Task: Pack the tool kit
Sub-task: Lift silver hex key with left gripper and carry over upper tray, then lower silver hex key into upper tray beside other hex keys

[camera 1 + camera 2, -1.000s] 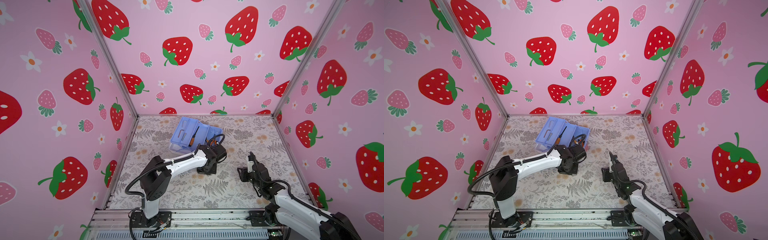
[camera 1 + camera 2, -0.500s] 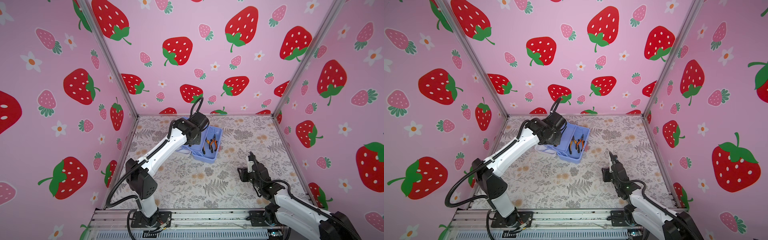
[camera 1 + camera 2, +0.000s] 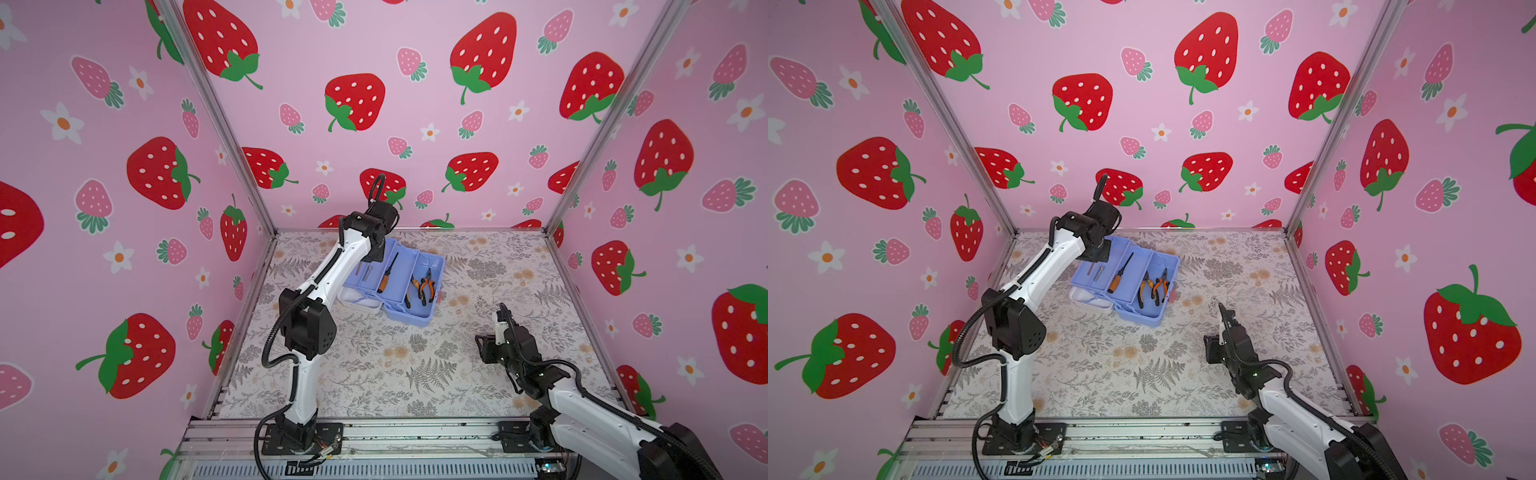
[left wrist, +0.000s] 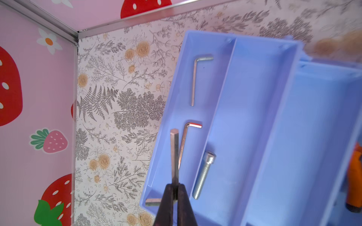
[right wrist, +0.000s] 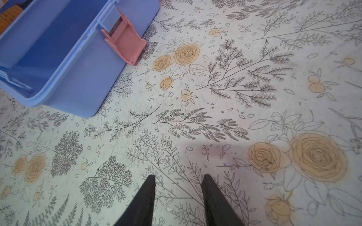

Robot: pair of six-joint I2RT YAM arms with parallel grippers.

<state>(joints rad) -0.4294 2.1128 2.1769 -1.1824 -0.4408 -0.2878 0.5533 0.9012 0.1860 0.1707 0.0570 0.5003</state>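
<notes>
left gripper (image 4: 175,193) clamped on hex key (image 4: 174,152) above blue tray (image 4: 254,117), right gripper (image 5: 177,187) hovering with fingers apart, empty, over floral mat (image 5: 235,97)

Mat (image 3: 415,374) bare before right hand (image 5: 177,178); tool kit (image 3: 411,318) and left arm (image 3: 332,266) crowd back-left.

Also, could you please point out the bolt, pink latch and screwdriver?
bolt (image 4: 203,176), left wrist view, on its threaded shank.
pink latch (image 5: 126,44), right wrist view, on its flat face.
screwdriver (image 3: 382,284), in a top view, on its orange handle.
</notes>
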